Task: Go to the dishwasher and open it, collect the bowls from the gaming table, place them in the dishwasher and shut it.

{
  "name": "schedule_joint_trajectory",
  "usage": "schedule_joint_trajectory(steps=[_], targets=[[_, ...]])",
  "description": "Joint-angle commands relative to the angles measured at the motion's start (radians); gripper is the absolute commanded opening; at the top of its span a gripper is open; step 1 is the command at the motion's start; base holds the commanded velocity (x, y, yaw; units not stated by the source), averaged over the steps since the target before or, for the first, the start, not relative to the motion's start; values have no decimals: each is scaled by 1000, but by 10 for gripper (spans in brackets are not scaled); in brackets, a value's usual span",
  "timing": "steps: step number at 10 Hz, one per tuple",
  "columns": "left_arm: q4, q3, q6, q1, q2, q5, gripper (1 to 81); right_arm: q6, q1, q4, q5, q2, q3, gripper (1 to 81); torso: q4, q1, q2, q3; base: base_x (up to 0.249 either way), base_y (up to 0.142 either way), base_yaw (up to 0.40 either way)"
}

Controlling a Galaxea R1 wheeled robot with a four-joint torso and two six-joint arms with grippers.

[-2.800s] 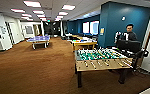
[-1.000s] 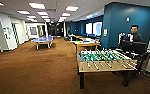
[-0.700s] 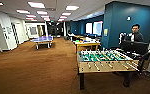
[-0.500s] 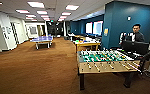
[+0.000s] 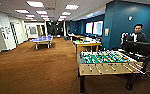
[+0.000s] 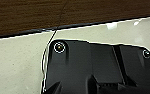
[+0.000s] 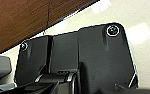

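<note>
Foosball table (image 5: 104,61) close ahead on brown carpet (image 5: 36,67); behind it the yellow-edged gaming table (image 5: 87,44), a person (image 5: 137,36) beside; I can't tell my end effectors' opening

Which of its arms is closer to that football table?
Probably the right: the football table stands ahead on the robot's right side, so the left arm sits farther from it.
</note>
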Motion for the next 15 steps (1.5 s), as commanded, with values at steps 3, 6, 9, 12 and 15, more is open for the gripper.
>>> schedule_joint_trajectory(steps=[3,6,9,12,15], targets=[[-6,-6,0,-63,-9,38,811,-2,57,-8,-45,2,3,811,0,0,0,0,139,0,0],[-7,-6,0,-63,-11,38,811,-2,57,-8,-45,3,3,811,0,0,0,0,140,0,0],[-18,-6,-2,-63,-12,38,811,-2,57,-8,-45,3,3,811,0,0,0,0,143,61,0],[-18,-6,-2,-63,-12,39,811,-2,57,-9,-47,6,3,811,0,0,0,0,143,84,0],[-18,-6,-2,-63,-11,39,811,-2,59,-12,-47,6,3,811,0,-1,0,0,143,80,0]])
